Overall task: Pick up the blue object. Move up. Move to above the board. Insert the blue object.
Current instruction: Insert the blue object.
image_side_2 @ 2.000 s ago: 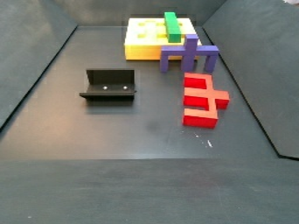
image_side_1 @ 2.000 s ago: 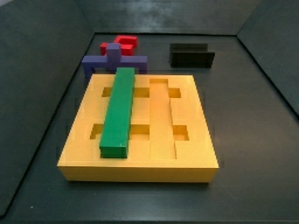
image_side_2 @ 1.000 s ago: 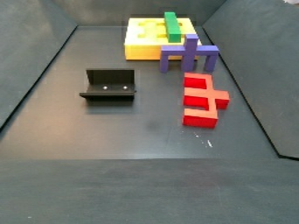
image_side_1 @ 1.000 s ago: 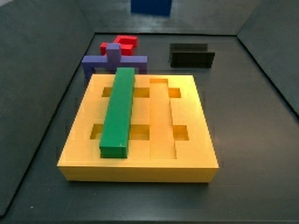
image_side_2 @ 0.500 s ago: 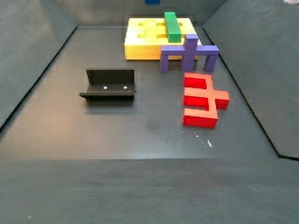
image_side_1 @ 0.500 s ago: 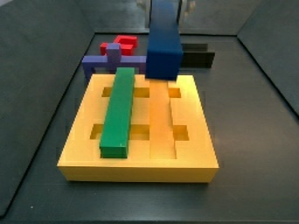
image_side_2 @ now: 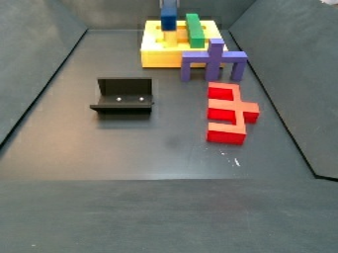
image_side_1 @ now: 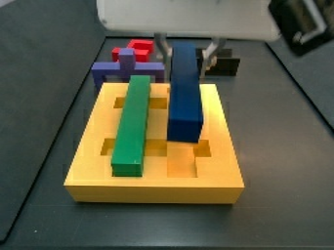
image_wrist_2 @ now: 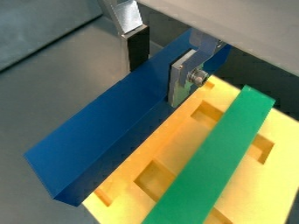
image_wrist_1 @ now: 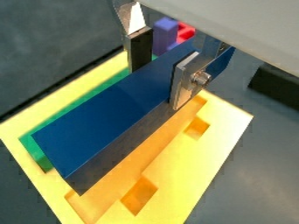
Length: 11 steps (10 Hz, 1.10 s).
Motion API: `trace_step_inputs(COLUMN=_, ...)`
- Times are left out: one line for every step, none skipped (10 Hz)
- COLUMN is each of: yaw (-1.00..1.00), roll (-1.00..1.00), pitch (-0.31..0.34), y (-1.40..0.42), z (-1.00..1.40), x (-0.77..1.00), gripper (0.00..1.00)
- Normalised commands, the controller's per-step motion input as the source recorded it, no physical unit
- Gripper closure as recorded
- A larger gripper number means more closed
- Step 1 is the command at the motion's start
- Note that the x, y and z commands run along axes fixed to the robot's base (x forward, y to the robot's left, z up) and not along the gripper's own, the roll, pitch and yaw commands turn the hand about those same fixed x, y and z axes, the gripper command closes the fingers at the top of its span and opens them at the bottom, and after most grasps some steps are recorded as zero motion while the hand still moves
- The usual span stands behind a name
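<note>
Above yellow board (image_side_1: 209, 176), gripper (image_wrist_1: 162, 59) holds blue object (image_side_1: 185, 93) lengthwise along slots.

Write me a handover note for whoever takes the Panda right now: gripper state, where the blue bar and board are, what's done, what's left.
Gripper: over the board, shut on the blue object, fingers clamping it near its middle.
Blue object: held lengthwise above the board, beside the green bar that already sits in a slot. In a side view its near end looks low over the slot next to the green bar; whether it has entered cannot be told.
Done: pick-up, lift, move to above the board.
Left: seat the bar in the slot, then release.
Purple cross block, red block and fixture stand off the board.
</note>
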Motion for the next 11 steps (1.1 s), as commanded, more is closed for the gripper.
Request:
trace_step_inputs(yaw=0.0, roll=-0.03, pitch=-0.11, y=-0.08, z=-0.31, x=0.0, gripper=1.0)
trace_step_inputs(yaw=0.0, roll=-0.05, pitch=-0.039, y=0.0, z=-0.09, x=0.0, gripper=1.0)
trace_step_inputs(yaw=0.0, roll=0.0, pitch=0.0, y=0.0, z=-0.03, x=0.01, gripper=1.0)
trace_step_inputs(yaw=0.0, roll=0.02, pitch=0.0, y=-0.17, z=-0.17, x=0.06, gripper=1.0)
trace_step_inputs(yaw=0.02, roll=0.02, pitch=0.0, y=-0.17, z=-0.23, x=0.07, gripper=1.0)
trace_step_inputs(yaw=0.02, roll=0.02, pitch=0.0, y=-0.14, z=-0.29, x=0.09, gripper=1.0)
trace_step_inputs(yaw=0.0, roll=0.01, pitch=-0.016, y=-0.09, z=-0.31, x=0.12, gripper=1.0)
trace_step_inputs(yaw=0.0, roll=0.0, pitch=-0.01, y=-0.07, z=-0.25, x=0.06, gripper=1.0)
trace_step_inputs(yaw=0.0, roll=0.0, pitch=-0.017, y=-0.05, z=-0.24, x=0.03, gripper=1.0)
trace_step_inputs(yaw=0.0, roll=0.02, pitch=0.0, y=-0.04, z=-0.21, x=0.01, gripper=1.0)
trace_step_inputs(yaw=0.05, roll=0.1, pitch=0.0, y=0.0, z=-0.09, x=-0.03, gripper=1.0)
